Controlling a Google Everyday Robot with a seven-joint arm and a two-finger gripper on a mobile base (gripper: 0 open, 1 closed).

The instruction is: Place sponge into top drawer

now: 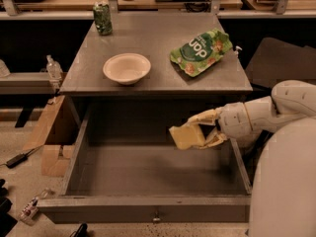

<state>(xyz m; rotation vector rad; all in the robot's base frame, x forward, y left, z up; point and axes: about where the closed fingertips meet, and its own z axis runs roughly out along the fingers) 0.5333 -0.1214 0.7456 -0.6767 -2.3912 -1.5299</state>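
Grey metal makes up the table (148, 80), which is flat, wide and smooth on top so things can sit on it. Under it, the top drawer (133, 174) is pulled out toward the near side. It is grey metal too, wide and not deep, with low walls and a bare floor. It is open so something can go in from above.

The robot's arm (269, 115) is white, round and shiny like hard plastic. It reaches in from the right, over the right side of the drawer.

On the far right of the table top lies a green snack bag (200, 51). It is crinkly, shiny and a bit puffy. To its left sits a pale bowl (127, 68), round and smooth, with nothing in it that I can see.

The sponge (185, 136) is a small soft block, pale yellow, and it looks squishy. It is tilted and up in the air, above the right part of the open drawer, not touching the floor of it. I cannot see its dark scrub side from here.

The gripper (201, 131) is pale and bony-looking, with one finger above the sponge and one below. The two fingers pinch the sponge's right end so it does not fall before it is low enough.

A small green can (102, 19) stands at the far left of the table. A tiny knob (156, 216) sits in the middle of the drawer's front.
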